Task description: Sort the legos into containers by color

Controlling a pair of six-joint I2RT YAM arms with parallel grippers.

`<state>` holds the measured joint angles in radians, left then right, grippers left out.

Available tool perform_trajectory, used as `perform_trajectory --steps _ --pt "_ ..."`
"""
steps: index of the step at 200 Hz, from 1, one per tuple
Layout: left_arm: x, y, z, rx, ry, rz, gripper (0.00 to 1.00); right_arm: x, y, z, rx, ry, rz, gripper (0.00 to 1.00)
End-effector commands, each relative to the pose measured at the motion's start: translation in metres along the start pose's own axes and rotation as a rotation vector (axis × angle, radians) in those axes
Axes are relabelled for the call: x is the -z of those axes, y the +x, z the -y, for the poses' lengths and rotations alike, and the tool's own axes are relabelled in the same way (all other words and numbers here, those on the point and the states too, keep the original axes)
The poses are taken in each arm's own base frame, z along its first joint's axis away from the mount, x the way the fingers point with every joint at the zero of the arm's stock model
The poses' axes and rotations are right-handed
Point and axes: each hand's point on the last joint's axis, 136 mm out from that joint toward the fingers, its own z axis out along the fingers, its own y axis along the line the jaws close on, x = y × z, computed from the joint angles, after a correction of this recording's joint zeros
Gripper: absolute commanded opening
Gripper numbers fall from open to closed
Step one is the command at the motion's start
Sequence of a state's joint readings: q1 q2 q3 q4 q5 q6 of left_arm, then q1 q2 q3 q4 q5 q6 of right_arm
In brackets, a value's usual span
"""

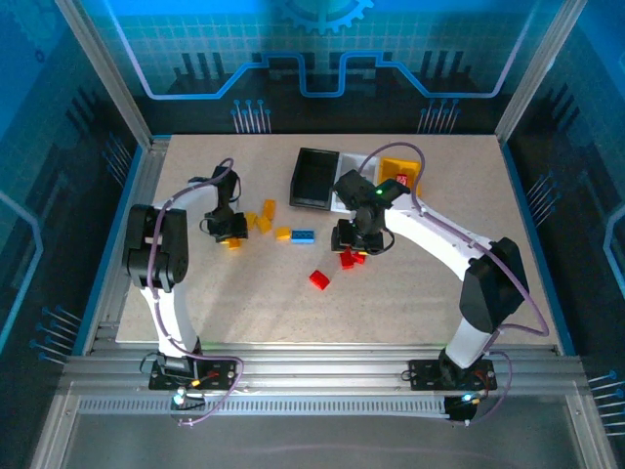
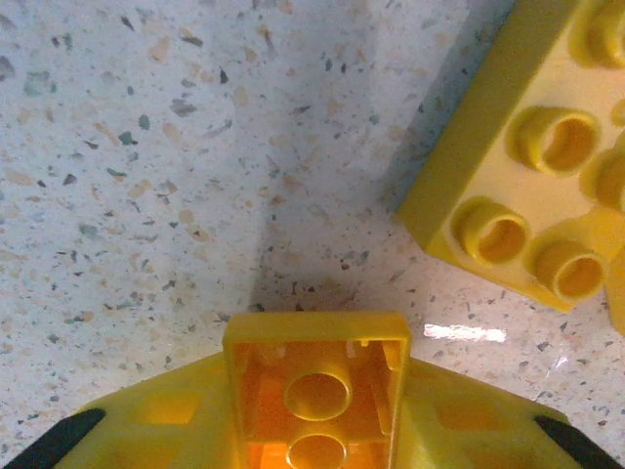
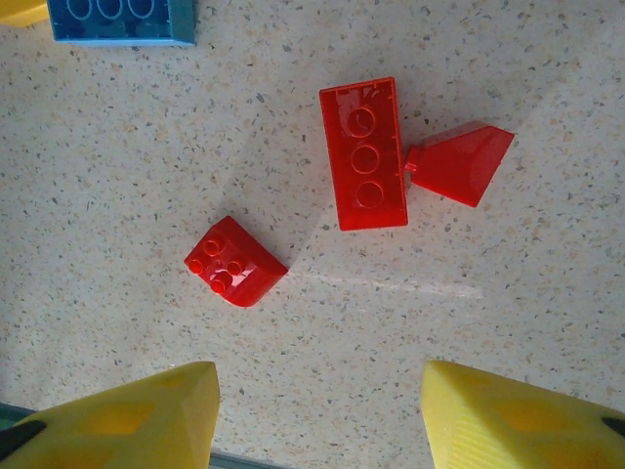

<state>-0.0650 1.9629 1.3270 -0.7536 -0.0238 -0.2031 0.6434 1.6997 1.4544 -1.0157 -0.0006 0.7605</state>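
Left jaws look clamped on a yellow brick (image 2: 317, 386). The wrist view is tight, but both fingers (image 2: 176, 415) sit flush on its sides with no gap. The brick is upside down, hollow side to the camera, sticking out past the fingertips, low over the table (image 1: 420, 293) left of centre.

Right jaws stand apart with nothing between them. The right gripper (image 3: 314, 391) hangs over three red pieces: a small brick (image 3: 234, 261) nearest the fingers, then a long brick (image 3: 363, 153) and a sloped piece (image 3: 459, 161) side by side beyond it.

Risks as I read them:
- The brick's walls are smooth and you only hold part of its length, so it could pivot or slip on the lift.
- A second yellow brick (image 2: 527, 186) lies just beside the held one, not touching. Slide sideways at table height and you'll shove it.
- The yellow bin (image 1: 391, 163) is at the far right of the row, past the black bin (image 1: 314, 181) and white bin (image 1: 348, 159). The right arm (image 1: 439, 244) lies across that route, so carrying over now risks arm contact.

Pose: the left arm (image 1: 156, 244) is folded with its elbow high and wrist pointing down, left gripper (image 1: 231, 234) at the table. The right arm stretches diagonally from its base to centre, wrist down.
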Motion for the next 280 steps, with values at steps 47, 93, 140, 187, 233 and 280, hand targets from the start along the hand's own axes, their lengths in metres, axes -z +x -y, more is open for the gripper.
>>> perform_trajectory --steps 47,93,140,187,233,280 --pt "0.067 -0.029 0.046 0.057 0.279 0.101 0.34 0.006 0.002 -0.002 0.013 0.020 0.007 0.59" --pt "0.119 -0.071 0.132 0.130 0.638 0.167 0.34 0.015 0.003 0.011 0.004 0.030 0.009 0.59" --pt "0.126 -0.098 0.220 0.067 0.777 0.144 0.34 0.026 0.002 0.028 -0.025 0.030 0.018 0.59" --pt "0.101 -0.111 0.267 0.047 0.779 0.104 0.34 0.032 0.009 0.045 -0.067 0.037 0.025 0.59" --pt "0.080 -0.122 0.275 0.058 0.757 0.091 0.37 0.034 0.017 0.060 -0.114 0.041 0.044 0.59" --pt "0.073 -0.124 0.276 0.068 0.758 0.081 0.49 0.030 0.022 0.067 -0.141 0.040 0.040 0.59"
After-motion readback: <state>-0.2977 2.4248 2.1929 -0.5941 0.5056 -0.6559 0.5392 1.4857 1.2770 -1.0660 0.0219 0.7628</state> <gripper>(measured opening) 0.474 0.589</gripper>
